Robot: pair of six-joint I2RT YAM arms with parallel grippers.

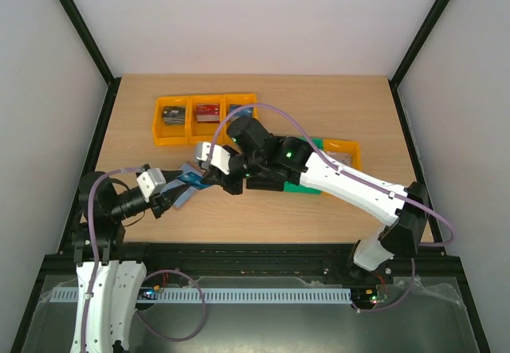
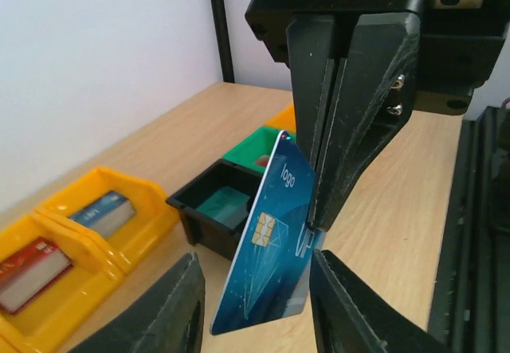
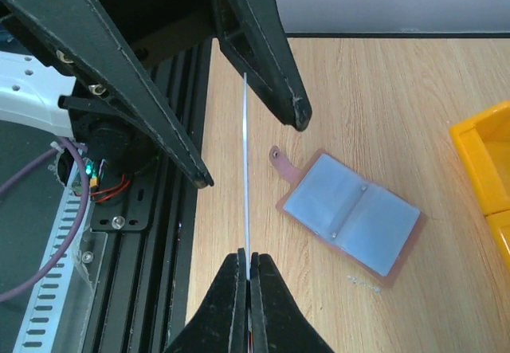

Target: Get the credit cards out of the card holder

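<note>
A blue credit card [image 2: 267, 249] with a gold chip hangs tilted above the table. My right gripper [image 3: 248, 256] is shut on the card's upper edge, which shows edge-on as a thin pale line [image 3: 246, 170]. In the left wrist view the right gripper's black fingers [image 2: 335, 130] come down from above onto the card. My left gripper [image 2: 255, 261] is open, with one finger on each side of the card's lower end and a gap at both sides. The card holder [image 3: 351, 221] lies spread open on the wood, pale blue inside with a reddish-brown rim and snap tab. No card shows in its pockets.
A row of yellow bins [image 1: 205, 118] with small packs stands at the back left. A black bin [image 2: 215, 205] with a teal card in it, a green bin [image 2: 255, 150] and another yellow bin [image 1: 344, 155] sit under the right arm. A black rail [image 3: 159, 233] runs along the near edge.
</note>
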